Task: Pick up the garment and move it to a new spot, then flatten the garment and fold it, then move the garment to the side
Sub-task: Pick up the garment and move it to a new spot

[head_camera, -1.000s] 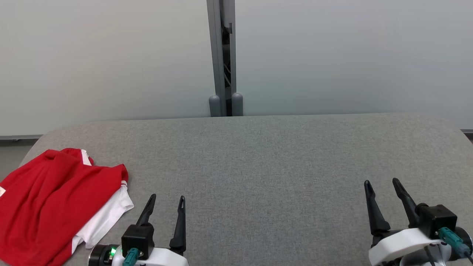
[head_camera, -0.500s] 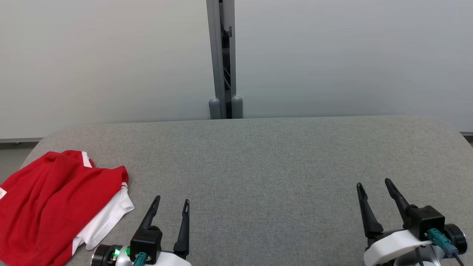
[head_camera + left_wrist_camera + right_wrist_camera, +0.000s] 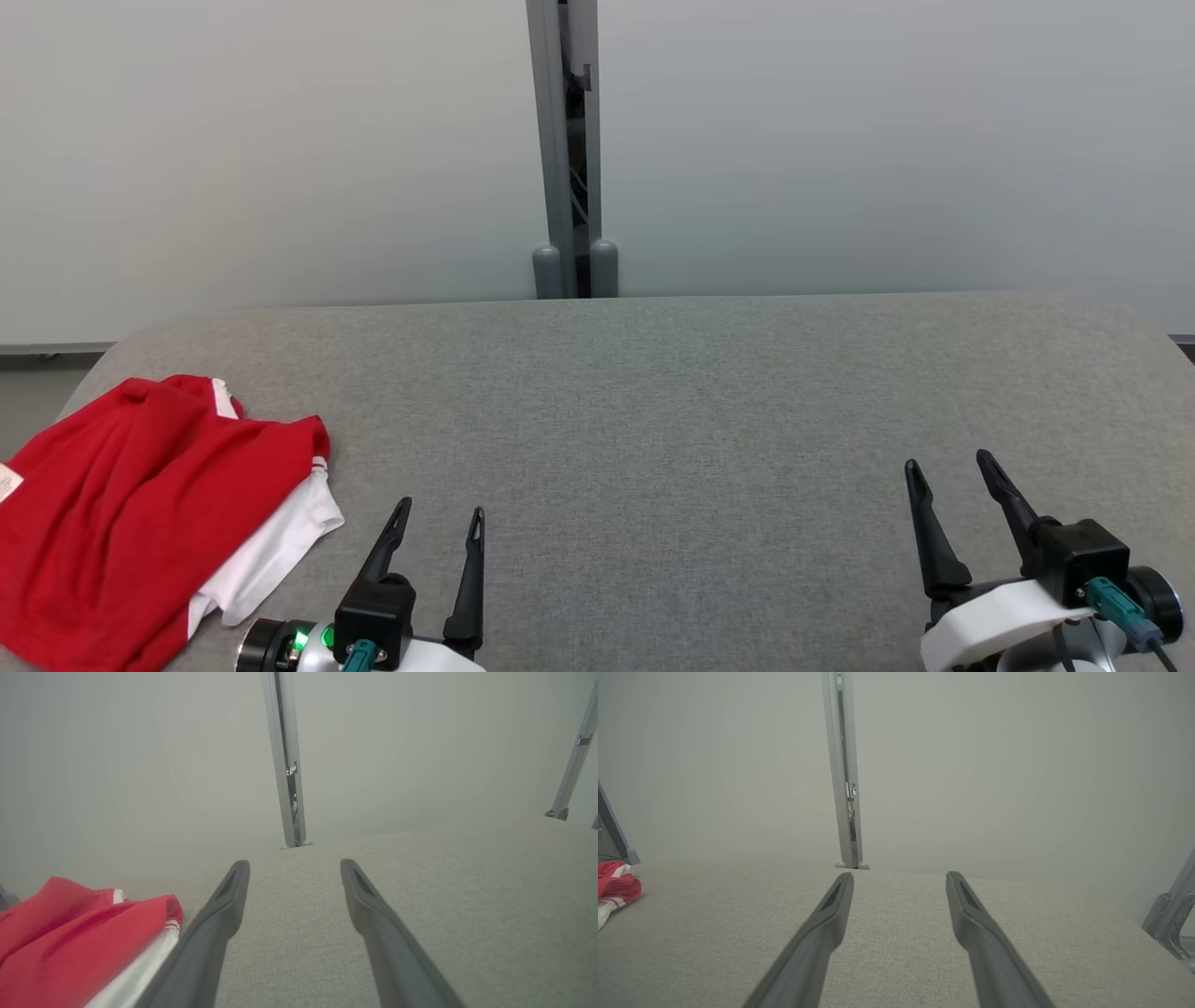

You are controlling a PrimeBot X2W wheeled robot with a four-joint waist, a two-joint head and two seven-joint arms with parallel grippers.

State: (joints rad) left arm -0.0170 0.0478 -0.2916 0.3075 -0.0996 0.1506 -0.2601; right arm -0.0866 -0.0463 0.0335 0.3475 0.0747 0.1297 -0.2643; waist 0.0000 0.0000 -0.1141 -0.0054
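A red-and-white garment (image 3: 140, 504) lies loosely folded at the grey table's (image 3: 653, 420) near left corner, seemingly set aside, while the left gripper (image 3: 441, 509) just beside it and the right gripper (image 3: 946, 462) at the table's near right hover spread wide, holding nothing.

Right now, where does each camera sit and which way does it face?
Head view: on the head, facing down at the table; left gripper and right gripper, open.
Left wrist view: left wrist, along its fingers; garment close at left.
Right wrist view: right wrist, along its fingers; garment far left.
All share the garment and grey post.
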